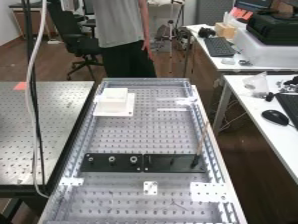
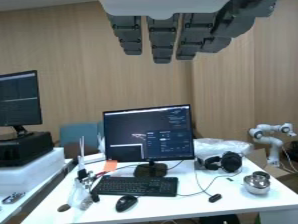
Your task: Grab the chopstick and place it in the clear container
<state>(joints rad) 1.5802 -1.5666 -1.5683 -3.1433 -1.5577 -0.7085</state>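
The chopstick (image 1: pixel 201 141) stands roughly upright at the black plate's (image 1: pixel 178 169) right end, long axis steep; the hand (image 2: pixel 163 39) is released, fingers straight.

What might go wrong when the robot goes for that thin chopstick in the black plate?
The chopstick is thin, so the broad, open hand might miss it or knock it over. It stands at the black plate's end, close to the bench's side, so a slip could perhaps send it overboard.
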